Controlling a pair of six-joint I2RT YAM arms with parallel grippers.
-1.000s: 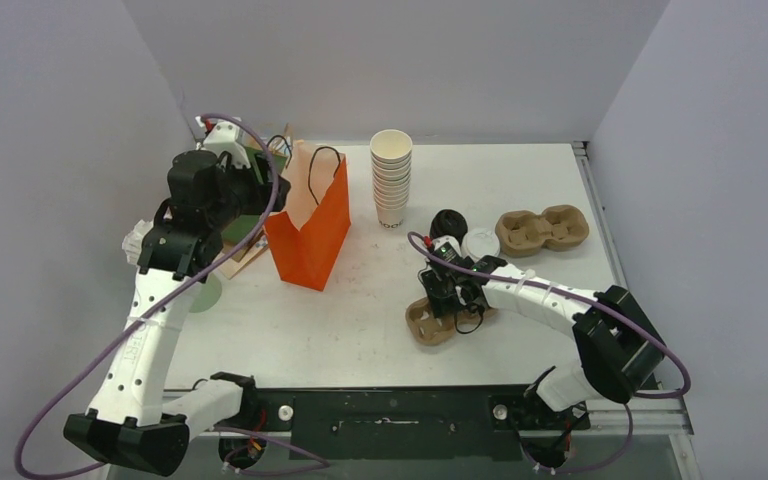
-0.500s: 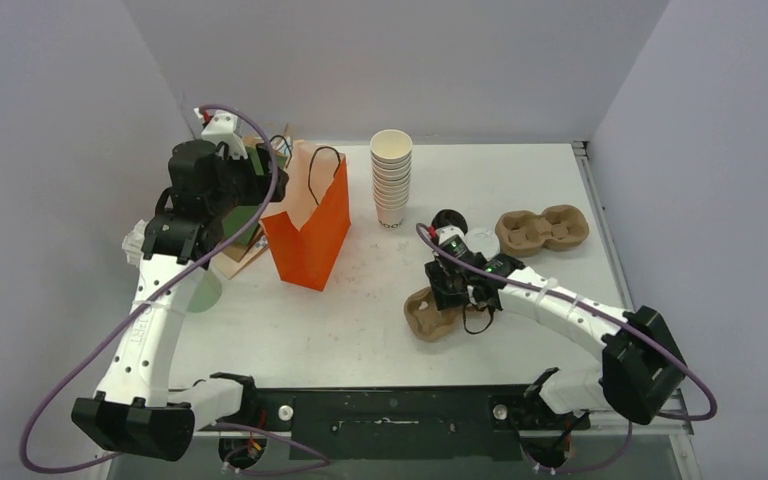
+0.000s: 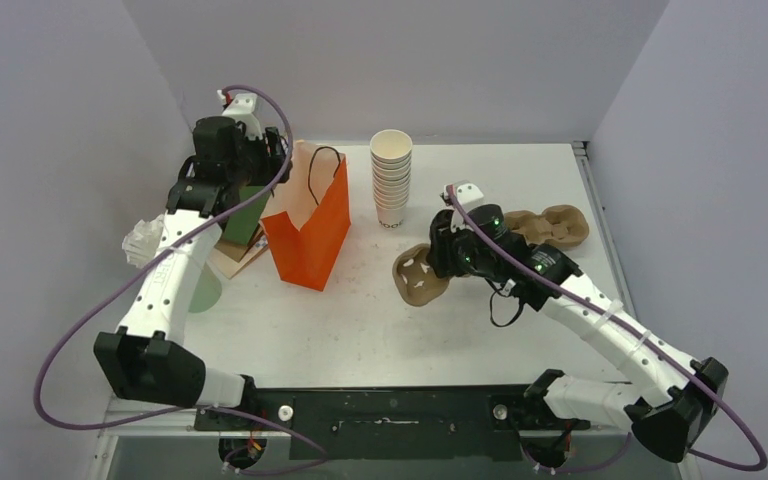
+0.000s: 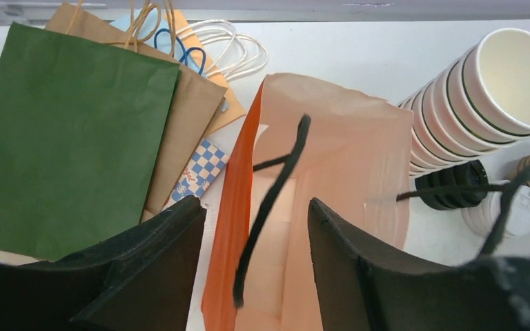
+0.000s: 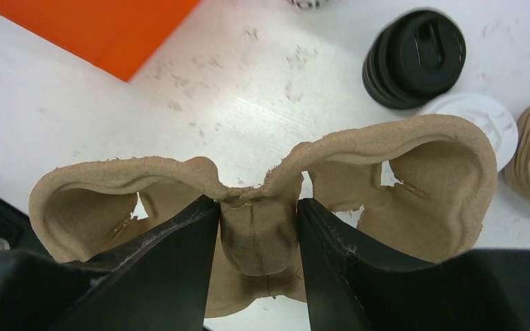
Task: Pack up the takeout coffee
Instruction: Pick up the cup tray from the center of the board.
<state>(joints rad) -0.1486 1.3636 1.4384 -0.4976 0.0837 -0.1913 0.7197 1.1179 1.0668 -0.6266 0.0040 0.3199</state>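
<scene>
No takeout coffee shows in any view: no capped cup is visible, so where the cups stand cannot be told. What is in hand is the pulp carrier [image 3: 412, 275], right of centre in the top view. The right end effector [image 5: 257, 210] is closed on its middle hump, both wells empty, and the carrier appears lifted off the bench [image 3: 360, 330].

To do this step well, keep the pinch on the hump and the carrier level, so that both wells stay open for cups. The paper pulp probably crushes easily, so don't squeeze any tighter.

The left end effector [image 4: 255, 202], upper left in the top view, is open and holds nothing; the orange bag [image 3: 312, 240] rim and its black handle [image 4: 276, 200] lie between its fingers.

The white cup stack [image 3: 391, 180] stands just behind the carrier, with the black lids [image 5: 414, 58] and a white lid [image 5: 473, 121] close on the right. The open room is the bare bench at lower centre.
</scene>
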